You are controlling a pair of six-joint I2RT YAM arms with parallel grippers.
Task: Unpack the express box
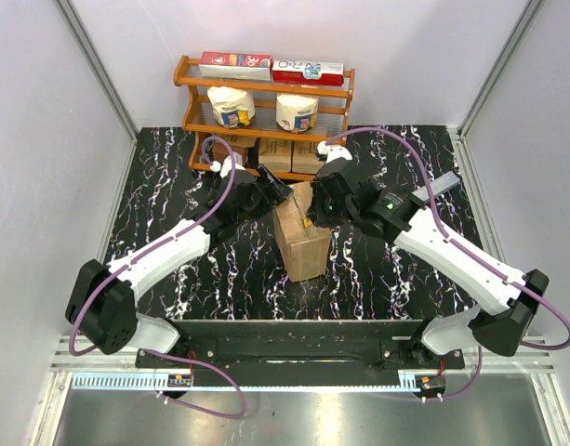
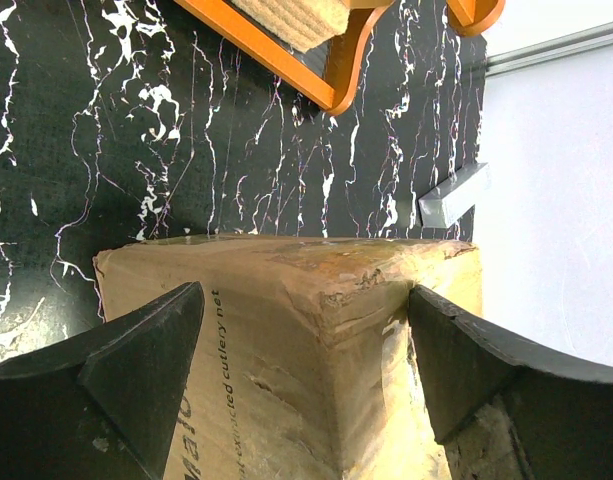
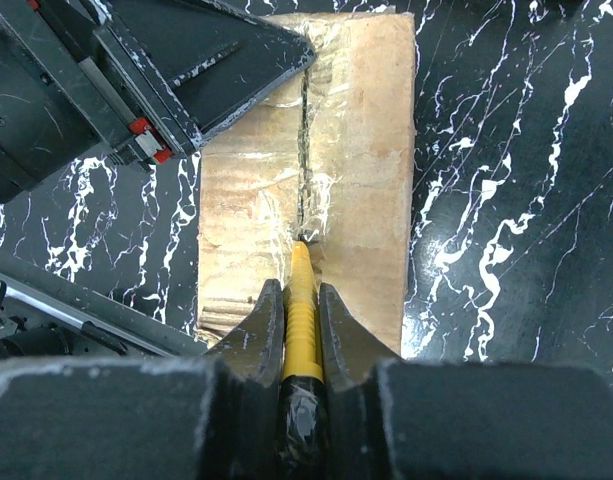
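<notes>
The express box [image 1: 303, 246] is a brown taped carton standing in the middle of the black marble table. My left gripper [image 1: 273, 200] is open wide at the box's far upper corner. In the left wrist view its fingers [image 2: 136, 370] flank the corner edge of the box [image 2: 286, 350], with black lettering beside one finger. My right gripper [image 1: 312, 216] is shut on a yellow-handled cutter [image 3: 301, 320]. The right wrist view shows that gripper [image 3: 301, 290] over the box top [image 3: 366, 150], with the cutter's tip on the taped centre seam.
An orange wooden shelf [image 1: 266, 88] stands at the back with red packets, two white tubs and small brown cartons [image 1: 285, 153]. Its leg shows in the left wrist view [image 2: 316, 80]. A grey block [image 1: 447, 181] lies by the right wall. White walls enclose the table.
</notes>
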